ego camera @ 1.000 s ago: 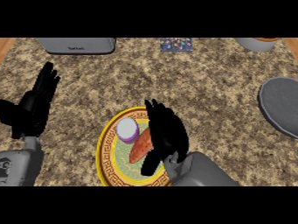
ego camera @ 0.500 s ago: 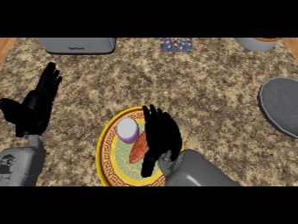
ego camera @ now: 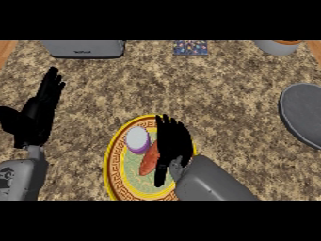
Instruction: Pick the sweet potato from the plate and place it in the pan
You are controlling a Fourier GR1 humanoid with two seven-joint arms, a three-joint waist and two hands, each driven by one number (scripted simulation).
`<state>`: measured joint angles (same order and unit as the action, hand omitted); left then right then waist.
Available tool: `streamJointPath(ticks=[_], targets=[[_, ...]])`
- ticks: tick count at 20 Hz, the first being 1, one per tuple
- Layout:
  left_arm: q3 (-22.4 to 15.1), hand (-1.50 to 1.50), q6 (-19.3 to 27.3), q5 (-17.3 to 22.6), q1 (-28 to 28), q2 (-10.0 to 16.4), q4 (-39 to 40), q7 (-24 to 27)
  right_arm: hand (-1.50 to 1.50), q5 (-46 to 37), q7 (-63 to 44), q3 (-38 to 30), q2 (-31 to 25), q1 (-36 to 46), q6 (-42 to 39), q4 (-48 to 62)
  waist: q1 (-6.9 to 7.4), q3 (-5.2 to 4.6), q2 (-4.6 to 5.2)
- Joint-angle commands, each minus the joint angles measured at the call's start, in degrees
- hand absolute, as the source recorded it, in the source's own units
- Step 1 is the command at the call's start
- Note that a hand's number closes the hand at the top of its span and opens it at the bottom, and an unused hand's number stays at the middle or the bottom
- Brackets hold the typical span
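Note:
An orange sweet potato [ego camera: 149,162] lies on a yellow-rimmed plate [ego camera: 118,145] near the counter's front, beside a purple and white round vegetable [ego camera: 137,140]. My right hand [ego camera: 173,142] hovers over the plate's right half with fingers straight, its thumb beside the sweet potato, hiding part of it. The grey pan [ego camera: 313,116] sits at the right edge of the counter, apart from the hand. At the left my left hand [ego camera: 34,117] rests open, fingers up.
A grey appliance [ego camera: 84,48] stands at the back left. A patterned dark item [ego camera: 191,47] lies at the back middle, and a grey bowl [ego camera: 279,47] at the back right. Wood floor shows past both side edges.
My right hand has moved only slightly over the plate. The left hand has barely shifted.

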<state>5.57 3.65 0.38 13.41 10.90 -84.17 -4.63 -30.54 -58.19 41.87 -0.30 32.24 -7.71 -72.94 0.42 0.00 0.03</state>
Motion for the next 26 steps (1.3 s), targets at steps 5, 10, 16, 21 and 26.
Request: streamJointPath(ticks=[5,10,16,21,26], targets=[[-0.1,0.00,0.2,-1.4,1.7,-0.7,2.0,1.2,-1.50,4.4,-2.3,4.6,0.3,0.1,2.8,4.4,0.06,0.00,0.03],[-2.0,0.00,2.3,-2.3,0.7,-3.3,-1.0,-1.7,1.50,4.7,8.4,4.5,0.3,1.7,1.7,8.6,0.09,0.02,0.01],[-0.2,0.00,-0.4,-1.1,-1.7,-1.7,-1.2,1.2,1.50,3.6,7.2,5.4,0.3,1.9,1.8,6.8,-0.14,0.00,-0.06],[0.1,0.00,-1.1,-0.2,-2.9,-1.3,-5.1,-1.6,1.50,-0.5,6.1,3.8,-0.8,-0.5,-1.6,0.6,-0.34,0.00,-0.18],[2.2,0.00,-0.6,0.2,-1.6,-0.3,-2.1,-1.2,1.50,-5.0,9.2,13.3,-17.8,-17.0,1.9,-19.8,-1.76,-0.01,-0.49]])
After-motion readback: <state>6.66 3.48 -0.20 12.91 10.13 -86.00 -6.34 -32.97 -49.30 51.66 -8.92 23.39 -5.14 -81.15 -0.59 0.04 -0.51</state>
